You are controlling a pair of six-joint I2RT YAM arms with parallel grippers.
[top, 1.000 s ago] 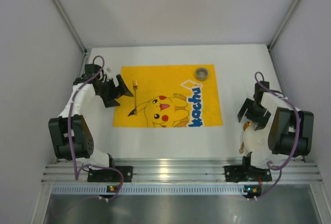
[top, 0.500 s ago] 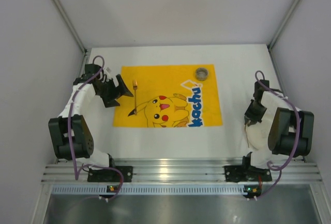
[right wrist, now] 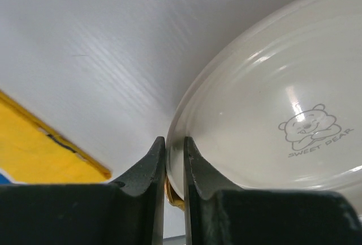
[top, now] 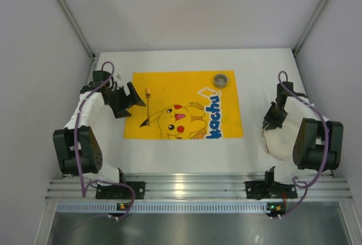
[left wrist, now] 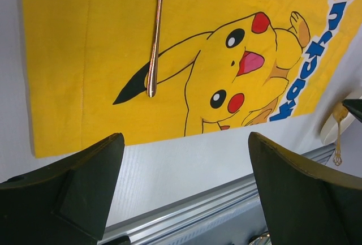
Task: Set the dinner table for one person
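Note:
My right gripper (top: 271, 121) is shut on the rim of a white plate (top: 281, 143) at the right side of the white dinner table (top: 186, 154). The right wrist view shows both fingers (right wrist: 155, 163) pinching the plate (right wrist: 271, 120), which carries a bear print, with something gold (right wrist: 173, 198) just beneath the rim. A gold utensil (top: 147, 107) lies on the left part of the yellow cartoon mat (top: 186, 95). My left gripper (top: 133, 99) hangs open beside that utensil (left wrist: 154, 41), holding nothing.
A small grey cup (top: 220, 80) stands on the mat's far right corner. A gold spoon (left wrist: 338, 134) hangs by the plate edge in the left wrist view. The ribbed aluminium rail (top: 192, 187) runs along the near edge, and white walls enclose the other sides.
The right gripper has gone from open to shut on the plate's rim and shifted slightly toward the far side. The left arm has not moved.

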